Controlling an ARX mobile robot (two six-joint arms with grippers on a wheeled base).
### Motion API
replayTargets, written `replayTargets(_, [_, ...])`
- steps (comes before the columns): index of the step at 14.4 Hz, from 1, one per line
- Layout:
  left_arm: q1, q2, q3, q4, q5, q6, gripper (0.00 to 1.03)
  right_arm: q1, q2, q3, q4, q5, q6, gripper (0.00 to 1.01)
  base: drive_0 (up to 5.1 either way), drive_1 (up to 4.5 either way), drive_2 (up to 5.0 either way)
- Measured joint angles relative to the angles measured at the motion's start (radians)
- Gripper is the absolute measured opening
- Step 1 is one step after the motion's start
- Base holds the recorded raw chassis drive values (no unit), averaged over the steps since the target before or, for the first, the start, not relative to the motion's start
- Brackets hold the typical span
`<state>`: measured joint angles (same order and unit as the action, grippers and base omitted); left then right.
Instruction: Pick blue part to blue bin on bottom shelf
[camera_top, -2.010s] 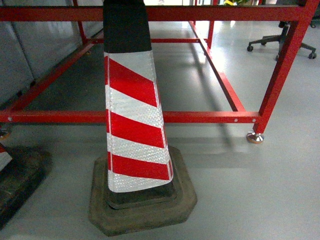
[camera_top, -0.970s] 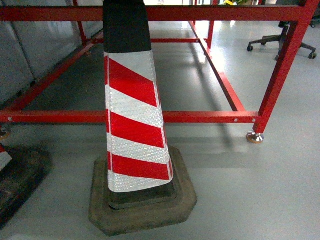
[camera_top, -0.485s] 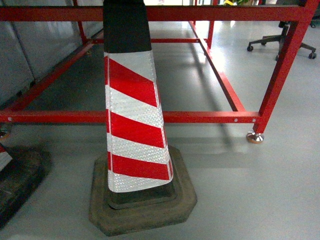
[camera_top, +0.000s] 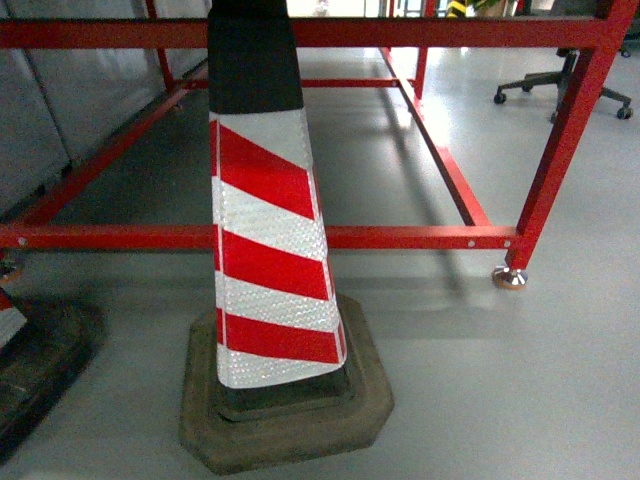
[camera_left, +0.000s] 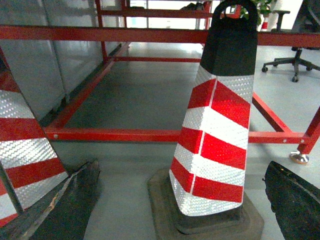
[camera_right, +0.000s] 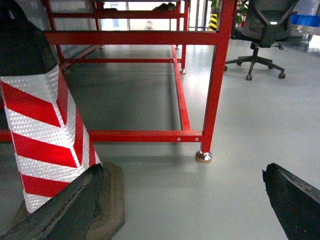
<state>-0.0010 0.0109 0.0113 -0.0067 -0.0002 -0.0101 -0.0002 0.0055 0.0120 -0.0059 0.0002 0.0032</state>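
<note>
Grey workshop floor (camera_top: 520, 380) fills the scene, glossy and reflecting light, beneath a red steel frame (camera_top: 420, 237) whose low crossbar runs the width of the head view and ends at a post on a metal foot (camera_top: 509, 277). Front and centre stands a cone (camera_top: 270, 250) banded in red and reflective white, with a black top and a worn, dark octagonal rubber base (camera_top: 290, 420) flat on the floor, just ahead of the crossbar. A second cone (camera_left: 20, 150) of the same pattern leans into the left edge of the left wrist view, and its dark base shows at the lower left of the head view. An office chair (camera_right: 257, 35) on castors sits well back to the right, beyond the frame; grey panels (camera_left: 30, 60) line the left side.

Dark finger (camera_left: 65, 205) edges of the left gripper (camera_left: 175, 235) show at both bottom corners of its wrist view, set far apart with nothing between them. The right gripper (camera_right: 180, 235) looks the same in its own view, fingers (camera_right: 295, 200) spread wide and holding nothing. Neither gripper appears in the head view.

None of the three views shows the blue part or the bottom shelf; where they lie cannot be told. What may be the blue bin shows far back at the top right corner of the right wrist view.
</note>
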Motion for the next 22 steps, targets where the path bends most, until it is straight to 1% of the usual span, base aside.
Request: replayTargets(22, [0.000, 0.000, 0.000, 0.002, 0.000, 0.000, 0.98, 0.000, 0.000, 0.000, 0.002, 0.000, 0.001, 0.98, 0.0, 0.00, 0.0])
